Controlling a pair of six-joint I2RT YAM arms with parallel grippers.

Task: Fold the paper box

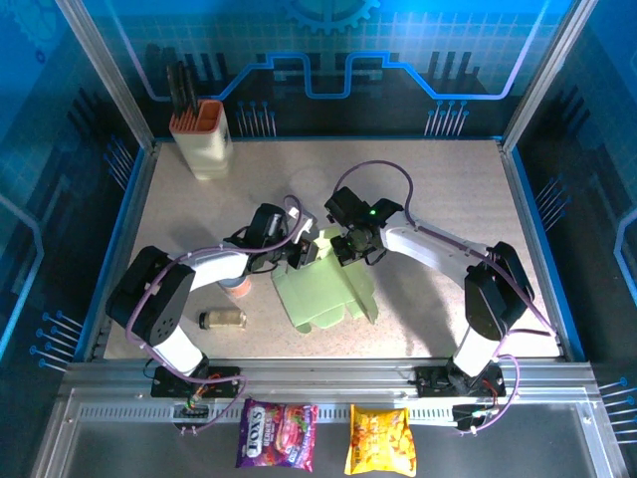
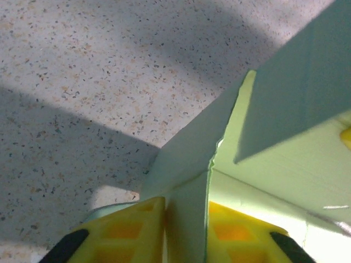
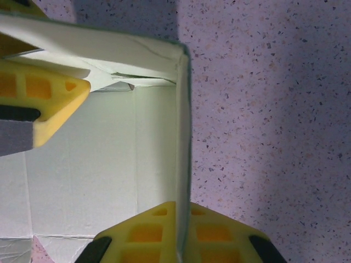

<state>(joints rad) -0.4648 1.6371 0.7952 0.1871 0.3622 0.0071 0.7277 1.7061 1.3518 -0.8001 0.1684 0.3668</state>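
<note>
Nearest us, on the rail before the arm bases, lie a purple bag (image 1: 276,435) and a yellow bag (image 1: 380,440), out of play. On the table (image 1: 448,189), just ahead of the left arm's base, a small jar (image 1: 222,319) lies on its side, clear of the work.

In the middle sits the box (image 1: 323,294), a mint sheet partly raised. Its near part lies on the table, and its far edge stands up where both claws meet it. The left claw (image 1: 299,251) is closing on an upright wall; its wrist view shows the card standing between the yellow fingers (image 2: 131,233), with a neighbouring panel leaning across at a slit corner. The right claw (image 1: 343,244) is closed tight on the adjoining wall, thin card running straight between its pads (image 3: 219,235). The two walls meet at a square corner just ahead of it.

We judge that we are forming that corner, with two walls up and the rest flat. To do it well, we should use the right pinch as an anchor and let the left wall swing about its crease rather than drag it, since so light a sheet will likely slide on the smooth table. Gripping low, near the score, should make the card bend there and not across the panel. The small tab at the corner needs watching, as it could buckle if it catches outside the wall.

Farthest, at the back left, stands a cream holder (image 1: 202,139) with an orange rim, well apart.
</note>
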